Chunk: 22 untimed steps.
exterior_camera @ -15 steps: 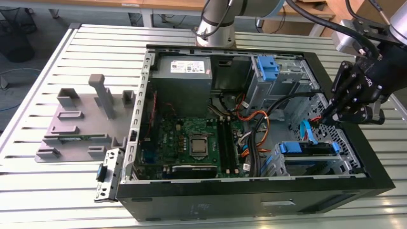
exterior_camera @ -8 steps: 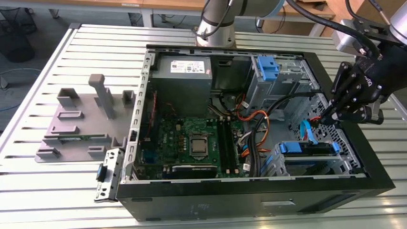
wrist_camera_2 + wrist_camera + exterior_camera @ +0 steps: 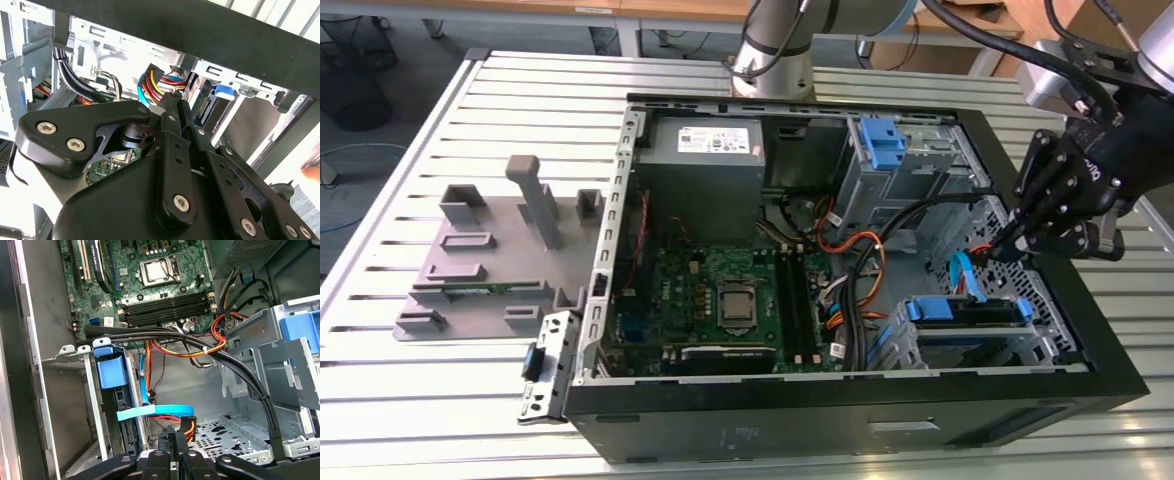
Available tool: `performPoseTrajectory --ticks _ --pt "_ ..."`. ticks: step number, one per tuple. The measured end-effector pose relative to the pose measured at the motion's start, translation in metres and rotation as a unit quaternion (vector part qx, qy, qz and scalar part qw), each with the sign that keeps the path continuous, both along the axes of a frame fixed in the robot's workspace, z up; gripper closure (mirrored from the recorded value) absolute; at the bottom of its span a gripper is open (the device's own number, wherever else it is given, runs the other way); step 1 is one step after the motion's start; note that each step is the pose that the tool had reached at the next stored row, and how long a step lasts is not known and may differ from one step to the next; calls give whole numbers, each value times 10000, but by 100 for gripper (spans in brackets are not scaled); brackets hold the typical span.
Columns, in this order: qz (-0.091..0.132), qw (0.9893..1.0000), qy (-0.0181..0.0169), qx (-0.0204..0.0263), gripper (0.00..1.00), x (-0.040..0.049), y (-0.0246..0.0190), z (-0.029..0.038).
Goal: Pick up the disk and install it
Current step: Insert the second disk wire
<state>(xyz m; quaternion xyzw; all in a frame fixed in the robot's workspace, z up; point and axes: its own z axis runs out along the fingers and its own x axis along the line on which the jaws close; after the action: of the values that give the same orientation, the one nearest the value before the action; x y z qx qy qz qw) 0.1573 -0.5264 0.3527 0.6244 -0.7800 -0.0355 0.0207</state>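
Black multi-link metal gripper point(image 3: 1003, 250) poised over the open black computer case point(image 3: 854, 395), at the case's edge on the exterior view's right, fingertips drawn close together and pointing down at the cables. Nothing visibly clamped; no disk in the fingers. Flat light-blue ribbon cable point(image 3: 172, 410) and a bundle of orange, red and yellow wires point(image 3: 187, 352) just beside the fingertips in the first wrist view.

Flat rectangular silver disk framed by a blue plastic bracket point(image 3: 965, 311) already seated in the perforated grey metal drive cage point(image 3: 1031, 345) near the case's front corner, below the gripper. Blue end tab point(image 3: 109, 372) standing upright in the cage slot.

Green motherboard point(image 3: 720, 300) with a square silver processor on the case floor. Grey box-shaped power supply with a white sticker point(image 3: 707, 150) toward the rear edge.

Ribbed aluminium bench point(image 3: 454, 400) beneath, bearing a grey plastic fixture tray point(image 3: 480, 260) along the edge on the exterior view's left.
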Motion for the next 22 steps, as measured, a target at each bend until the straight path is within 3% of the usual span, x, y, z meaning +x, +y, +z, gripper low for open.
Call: performPoseTrajectory --ticks 3,9,15,22 --pt "0 10000 8 -1 84 0 0 0" --pt "46 9999 42 -88 84 0 0 -5" --pt "83 9999 44 -93 84 0 0 -6" --pt "360 9993 36 -94 84 1 -9 -11"
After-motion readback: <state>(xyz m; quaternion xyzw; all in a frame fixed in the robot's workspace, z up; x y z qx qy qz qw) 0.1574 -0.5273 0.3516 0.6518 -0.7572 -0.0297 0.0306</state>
